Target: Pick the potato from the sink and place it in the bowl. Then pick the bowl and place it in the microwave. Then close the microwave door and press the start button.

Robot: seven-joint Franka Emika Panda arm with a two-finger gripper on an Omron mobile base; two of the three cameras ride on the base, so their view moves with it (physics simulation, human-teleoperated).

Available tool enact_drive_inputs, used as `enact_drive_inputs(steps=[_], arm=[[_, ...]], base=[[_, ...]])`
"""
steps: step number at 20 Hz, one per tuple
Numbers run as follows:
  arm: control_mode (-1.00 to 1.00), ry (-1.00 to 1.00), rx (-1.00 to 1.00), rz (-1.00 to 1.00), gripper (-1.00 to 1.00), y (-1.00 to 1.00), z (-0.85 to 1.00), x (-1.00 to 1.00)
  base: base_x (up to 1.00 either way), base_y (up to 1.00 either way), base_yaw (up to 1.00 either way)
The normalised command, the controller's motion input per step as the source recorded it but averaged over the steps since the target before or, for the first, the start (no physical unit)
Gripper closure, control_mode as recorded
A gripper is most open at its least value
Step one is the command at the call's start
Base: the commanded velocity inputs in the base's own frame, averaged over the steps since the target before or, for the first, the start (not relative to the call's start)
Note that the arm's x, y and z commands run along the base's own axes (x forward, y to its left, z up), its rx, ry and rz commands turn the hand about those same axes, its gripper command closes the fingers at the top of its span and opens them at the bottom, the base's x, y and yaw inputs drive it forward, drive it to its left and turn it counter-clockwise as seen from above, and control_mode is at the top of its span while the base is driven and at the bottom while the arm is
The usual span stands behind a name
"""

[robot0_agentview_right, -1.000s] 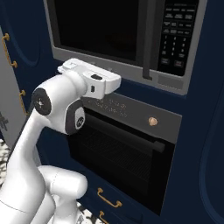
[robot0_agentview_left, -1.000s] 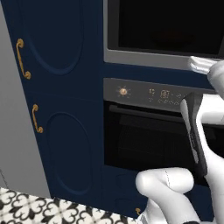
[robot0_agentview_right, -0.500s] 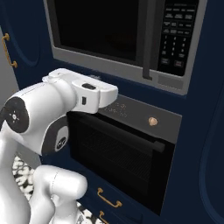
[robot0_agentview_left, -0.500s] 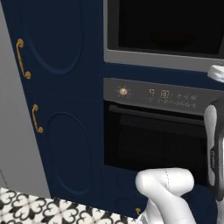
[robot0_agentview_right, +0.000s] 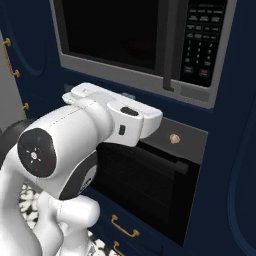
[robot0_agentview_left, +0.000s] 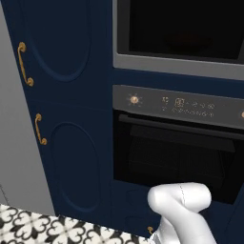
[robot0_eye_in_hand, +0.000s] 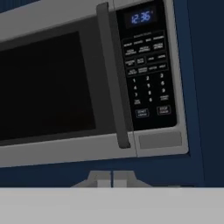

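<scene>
Overhead, microwave (robot0_eye_in_hand: 94,83) display (robot0_eye_in_hand: 141,17) reading 12:36; tool (robot0_eye_in_hand: 113,178) tips pressed together.

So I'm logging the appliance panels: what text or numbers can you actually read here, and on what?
"12:36": blue digits on the dark grey built-in microwave's display.
Black microwave keypad: labels too blurred to read.
Dark oven control panel: markings too small to read.

The microwave (robot0_agentview_right: 150,45) has a grey frame, and the microwave door (robot0_eye_in_hand: 48,87) carries a black pane. Its keypad (robot0_eye_in_hand: 146,70) is black with pale lettering and a blue-lit clock at 12:36. The oven (robot0_agentview_left: 176,143) is black with a brass knob (robot0_agentview_left: 135,99). Cabinets (robot0_agentview_left: 66,109) are navy with brass handles; the floor (robot0_agentview_left: 43,228) bears black-and-white ornamental tiles.
</scene>
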Motion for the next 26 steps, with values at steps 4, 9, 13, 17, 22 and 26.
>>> enact_drive_inputs(steps=[4, 9, 13, 17, 22, 26], arm=[[-1.0, 0.0, 0.02, -0.04, 1.0, -0.54, 0.13, 0.22], [-1.0, -0.01, -0.01, -0.13, 1.0, -0.16, 0.06, 0.2], [-1.0, 0.0, -0.04, -0.19, 1.0, 0.0, 0.04, 0.17], [-1.0, -0.01, 0.0, -0.02, 1.0, -0.19, 0.19, 0.3], [-1.0, 0.0, 0.0, 0.01, 1.0, -0.19, 0.08, 0.38], [-1.0, 0.0, 0.0, 0.02, 1.0, -0.32, 0.0, 0.36]], base=[[0.0, 0.0, 0.0], [0.0, 0.0, 0.0], [0.0, 0.0, 0.0], [0.0, 0.0, 0.0], [0.0, 0.0, 0.0], [0.0, 0.0, 0.0]])
